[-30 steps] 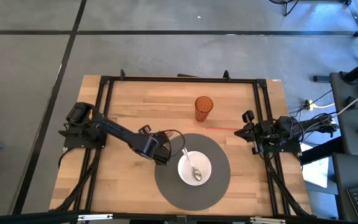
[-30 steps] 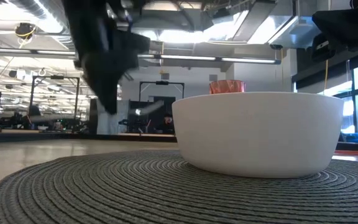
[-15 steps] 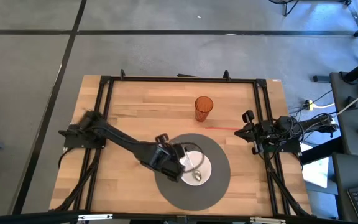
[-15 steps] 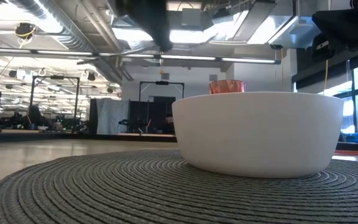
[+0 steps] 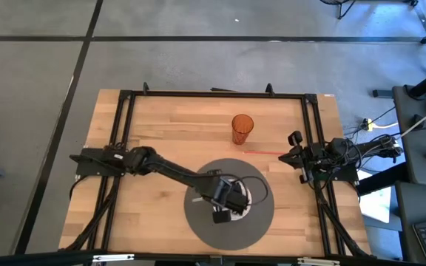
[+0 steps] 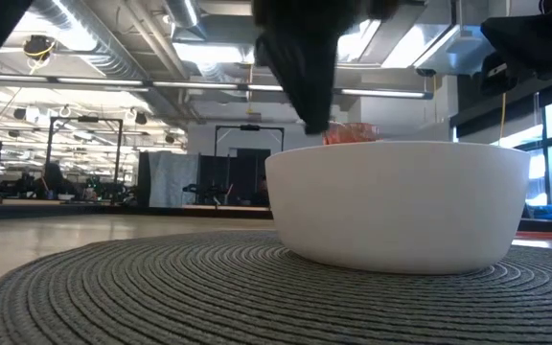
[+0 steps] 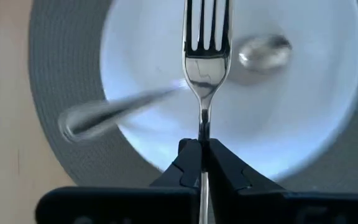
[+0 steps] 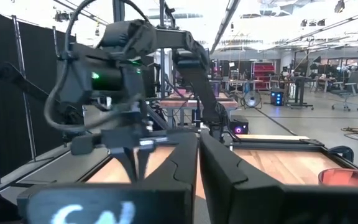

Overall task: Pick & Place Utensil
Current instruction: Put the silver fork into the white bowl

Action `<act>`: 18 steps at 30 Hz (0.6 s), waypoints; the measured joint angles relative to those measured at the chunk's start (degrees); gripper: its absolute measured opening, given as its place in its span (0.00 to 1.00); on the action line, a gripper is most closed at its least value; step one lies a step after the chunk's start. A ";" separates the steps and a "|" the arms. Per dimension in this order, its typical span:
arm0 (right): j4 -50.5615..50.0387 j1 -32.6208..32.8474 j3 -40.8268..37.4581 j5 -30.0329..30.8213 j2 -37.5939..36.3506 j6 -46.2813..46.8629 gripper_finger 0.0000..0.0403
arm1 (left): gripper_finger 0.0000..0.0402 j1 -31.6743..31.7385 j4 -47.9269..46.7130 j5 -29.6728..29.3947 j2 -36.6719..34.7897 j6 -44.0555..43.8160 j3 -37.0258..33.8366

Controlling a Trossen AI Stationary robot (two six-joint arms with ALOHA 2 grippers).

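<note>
My left gripper [image 5: 228,201] hangs over the white bowl [image 6: 396,206] and is shut on a silver fork [image 7: 204,56], whose tines lie level over the bowl. In the low view its dark fingers [image 6: 300,67] stand just above the bowl's rim. A silver spoon [image 7: 117,109] lies in the bowl. The bowl stands on a round grey placemat [image 5: 198,222]. My right gripper [image 5: 302,159] waits shut and empty at the table's right edge. My left gripper pinches the fork's handle just behind the neck [image 7: 202,127] between its two fingers. The fingers come from above, pointing down, and cross the fork. The fork sticks out past the fingertips, tines over the bowl's inside; whether they touch the bowl I cannot tell.
An orange cup [image 5: 242,127] stands on the wood beyond the placemat, and shows behind the bowl in the low view [image 6: 350,133]. A thin red stick [image 5: 261,153] lies between the cup and my right arm. A black frame [image 5: 124,133] runs round the table.
My left gripper has gone toward the table's right and near edges, from the wood left of the placemat to a place over the bowl, and has risen a little.
</note>
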 joint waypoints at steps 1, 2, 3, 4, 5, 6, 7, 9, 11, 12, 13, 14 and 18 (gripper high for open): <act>-0.15 0.00 0.00 -0.01 -0.01 -0.01 0.05 | 0.01 0.33 -0.37 -0.25 0.33 -0.03 0.00; -0.18 0.00 0.00 -0.03 0.01 -0.01 0.05 | 0.01 0.65 -0.95 -0.46 0.72 -0.03 -0.05; -0.17 0.01 0.00 0.01 -0.01 0.00 0.05 | 0.01 0.90 -0.94 -0.39 1.02 0.01 -0.11; -0.17 0.00 0.00 -0.02 -0.01 -0.01 0.05 | 0.01 1.05 -0.62 -0.26 1.13 0.17 -0.13; -0.15 0.00 0.00 -0.02 0.01 -0.02 0.05 | 0.01 1.09 -0.44 -0.26 1.13 0.23 -0.13; -0.15 0.00 0.00 0.04 0.00 0.00 0.05 | 0.01 1.09 -0.50 -0.13 1.05 0.23 -0.11; -0.17 0.00 0.00 0.00 0.01 -0.02 0.05 | 0.01 1.14 -0.48 0.09 1.00 0.27 -0.07; -0.17 0.00 0.00 0.00 -0.01 -0.19 0.05 | 0.01 1.32 -0.57 0.30 1.00 0.96 -0.07; -0.17 0.00 0.00 0.00 0.01 -0.19 0.05 | 0.01 1.33 -0.83 0.60 1.00 1.76 -0.07; -0.17 0.00 0.00 0.00 0.00 -0.20 0.05 | 0.01 1.34 -0.96 0.76 1.00 2.11 -0.07; -0.17 0.00 0.00 0.00 0.00 -0.20 0.05 | 0.01 1.35 -0.98 0.84 1.00 2.45 -0.07; -0.17 0.00 0.00 0.00 0.01 -0.20 0.05 | 0.01 1.36 -0.96 0.87 1.00 2.86 -0.07; -0.17 0.00 0.00 0.00 0.00 -0.22 0.05 | 0.01 1.98 -0.91 2.95 1.00 5.42 -0.07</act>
